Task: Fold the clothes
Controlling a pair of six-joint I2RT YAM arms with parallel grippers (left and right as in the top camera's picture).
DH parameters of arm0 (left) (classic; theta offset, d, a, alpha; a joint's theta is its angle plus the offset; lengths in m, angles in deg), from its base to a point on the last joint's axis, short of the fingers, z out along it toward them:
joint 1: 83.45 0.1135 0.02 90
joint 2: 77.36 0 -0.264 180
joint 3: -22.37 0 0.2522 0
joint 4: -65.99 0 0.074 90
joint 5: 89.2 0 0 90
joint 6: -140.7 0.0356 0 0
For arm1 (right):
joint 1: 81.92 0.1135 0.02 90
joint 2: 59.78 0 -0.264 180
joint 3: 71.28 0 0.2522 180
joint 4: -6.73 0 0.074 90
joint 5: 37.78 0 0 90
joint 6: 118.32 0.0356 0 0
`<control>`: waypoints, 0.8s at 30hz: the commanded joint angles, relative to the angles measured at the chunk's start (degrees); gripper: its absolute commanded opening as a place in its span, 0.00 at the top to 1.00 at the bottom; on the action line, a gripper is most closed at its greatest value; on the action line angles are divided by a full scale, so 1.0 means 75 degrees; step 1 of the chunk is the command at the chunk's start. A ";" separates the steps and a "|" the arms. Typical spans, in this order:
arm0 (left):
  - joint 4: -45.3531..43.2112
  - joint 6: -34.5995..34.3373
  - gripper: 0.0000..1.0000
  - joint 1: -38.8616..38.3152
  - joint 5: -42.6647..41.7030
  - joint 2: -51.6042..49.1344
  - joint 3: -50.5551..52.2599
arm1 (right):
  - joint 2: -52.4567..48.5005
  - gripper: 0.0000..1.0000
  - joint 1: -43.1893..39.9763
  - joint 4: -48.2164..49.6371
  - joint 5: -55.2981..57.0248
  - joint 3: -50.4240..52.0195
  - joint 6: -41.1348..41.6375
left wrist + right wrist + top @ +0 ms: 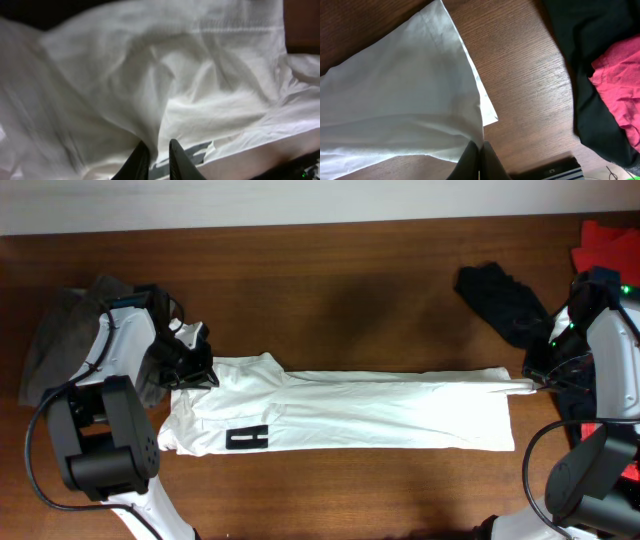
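White garment [380, 415]: lies flat lengthwise across worktop [330, 290] centre. Right hand [479, 146] clamped on its right corner, pulling it taut for folding; left hand [157, 146] at left end, grip cannot be told

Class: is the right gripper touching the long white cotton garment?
Touching. In the right wrist view, the right gripper is shut, pinching the long white cotton garment at its edge.

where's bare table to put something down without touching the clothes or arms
Widest: the bare wood beyond the white garment, between the grey trousers and black garment. A narrower strip runs in front of it, between the left arm and right arm. Both ends are crowded; red cloth fills the far right corner.
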 commanded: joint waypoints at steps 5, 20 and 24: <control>0.0259 -0.0105 0.85 -0.0038 0.0052 0.0204 0.0082 | 0.0073 0.96 -0.0061 0.0000 0.0204 -0.0085 0.0102; -0.0764 -0.0137 0.83 -0.0099 0.0565 0.0204 0.0090 | 0.0073 0.96 -0.0058 -0.0003 0.0204 -0.0085 0.0102; -0.0898 -0.0137 0.83 -0.0239 0.0420 0.0204 0.0090 | 0.0073 0.96 -0.0061 -0.0003 0.0204 -0.0085 0.0102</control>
